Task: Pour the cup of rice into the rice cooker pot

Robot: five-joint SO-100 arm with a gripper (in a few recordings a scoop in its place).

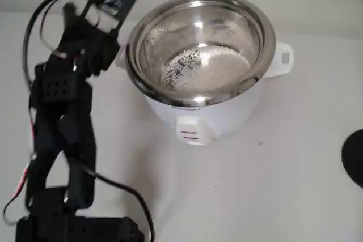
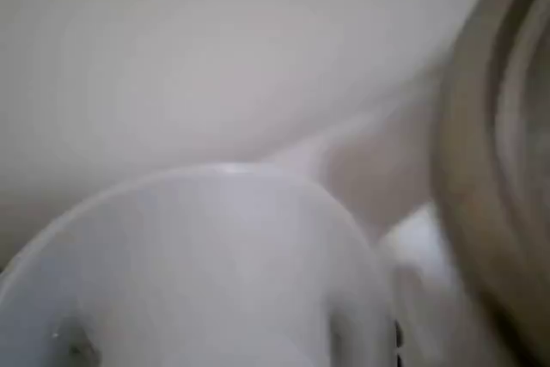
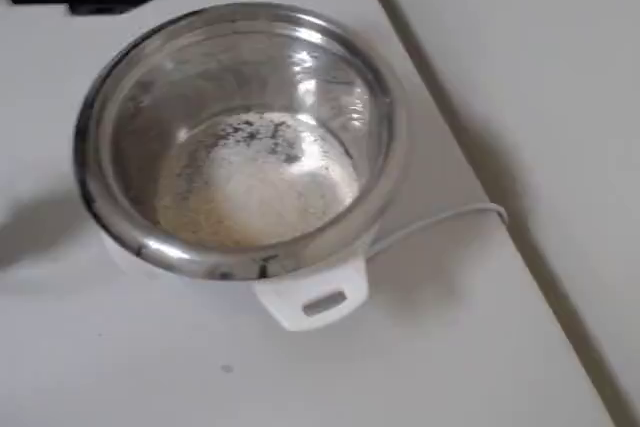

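One rice cooker pot (image 1: 199,49) sits mouth-up on the white tabletop (image 1: 272,185), holding one pale patch of rice (image 1: 207,67) across its floor; a white cord (image 3: 440,219) trails off at its 4 o'clock in the overhead view. One cup (image 2: 198,272) fills the lower wrist view, translucent, mouth toward the camera, its axis running away from the lens; the pot rim stands at 3 o'clock. The black arm (image 1: 62,117) rises at the pot's 9 o'clock in the fixed view, the claw (image 1: 96,46) beside the rim; whether it grips, cannot tell.
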